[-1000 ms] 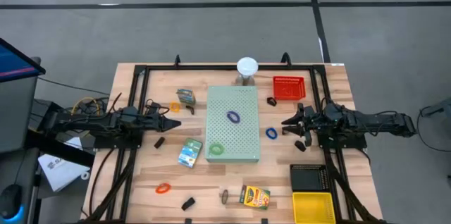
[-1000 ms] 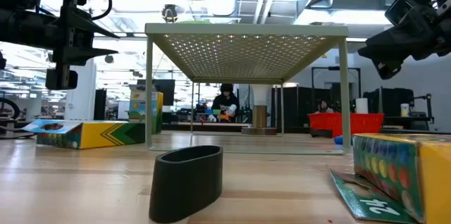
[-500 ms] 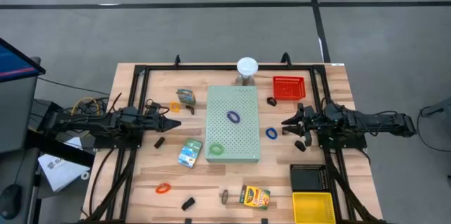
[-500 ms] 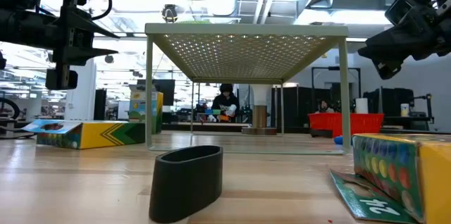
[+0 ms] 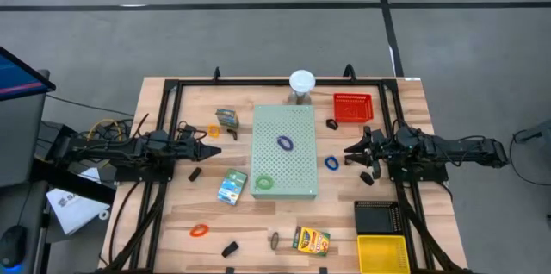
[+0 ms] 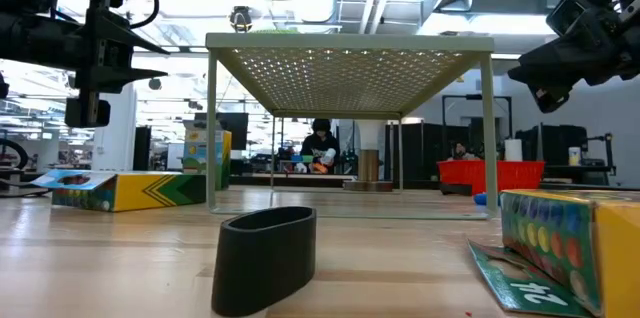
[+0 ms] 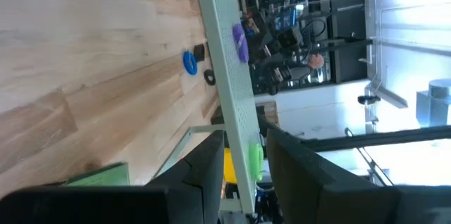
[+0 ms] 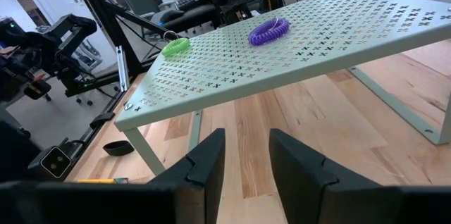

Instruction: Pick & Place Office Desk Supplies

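My left gripper (image 5: 215,150) waits open above the table's left side, with nothing between its fingers (image 7: 245,150). My right gripper (image 5: 349,155) waits open at the right side, also with nothing in it (image 8: 246,146). A purple loop (image 5: 285,143) and a green loop (image 5: 263,183) lie on the pale-green perforated board (image 5: 297,166). A blue loop (image 5: 331,163) lies on the table just in front of my right gripper. Two orange loops (image 5: 213,131) (image 5: 199,230), a teal box (image 5: 232,187), a yellow-green box (image 5: 311,241) and black clips (image 5: 195,173) (image 5: 230,248) lie flat on the wood.
A red basket (image 5: 353,107) sits at the far right, with a black tray (image 5: 378,217) and a yellow tray (image 5: 382,253) at the near right. A white dome on a stand (image 5: 301,80) is at the far edge. The board stands on legs (image 6: 213,128).
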